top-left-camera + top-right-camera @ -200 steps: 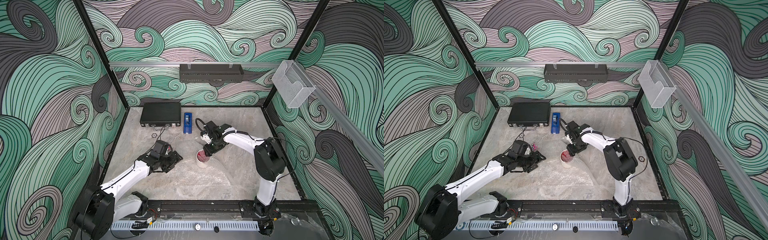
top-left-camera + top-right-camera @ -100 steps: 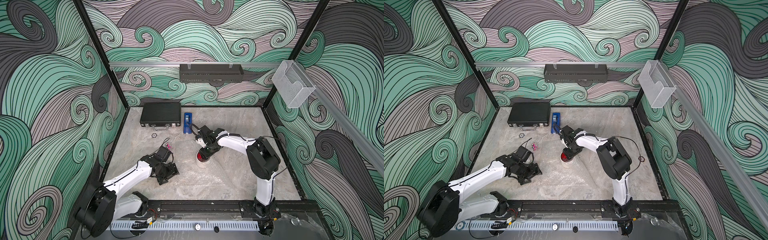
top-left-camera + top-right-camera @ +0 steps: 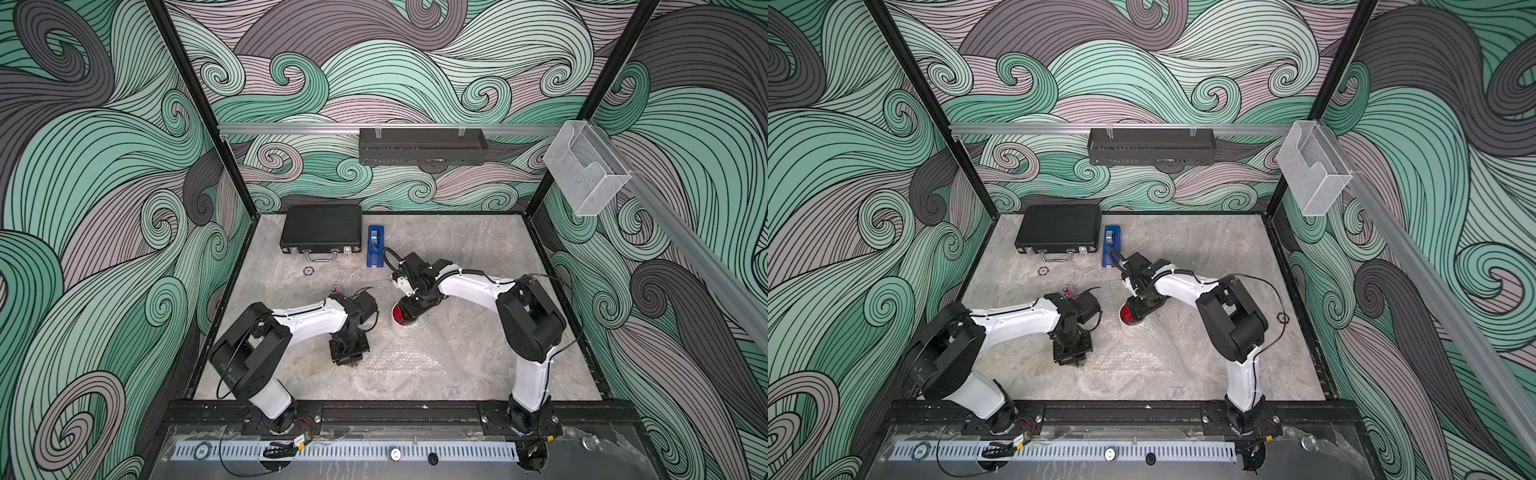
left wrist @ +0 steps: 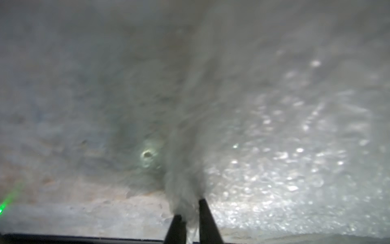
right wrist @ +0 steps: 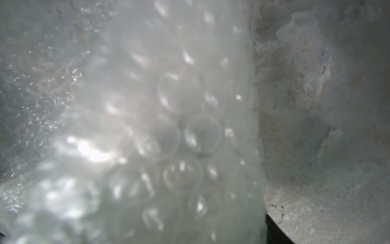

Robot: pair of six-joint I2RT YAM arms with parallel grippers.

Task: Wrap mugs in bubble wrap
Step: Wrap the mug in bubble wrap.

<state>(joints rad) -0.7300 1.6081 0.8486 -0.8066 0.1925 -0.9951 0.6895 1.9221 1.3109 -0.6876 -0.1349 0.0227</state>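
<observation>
Left gripper (image 4: 188, 209) closed (both arms low)

The wrap (image 5: 168, 137) is seen as clear, glinting plastic film, dimpled with round bubbles. The mug (image 3: 401, 329) is glazed: white outside, glossy red inside. The table (image 3: 478, 249) is finished matt, stone-like and pitted. The case (image 3: 321, 226) is ribbed matt black; the bin (image 3: 582, 174), silver-white wire mesh.
</observation>
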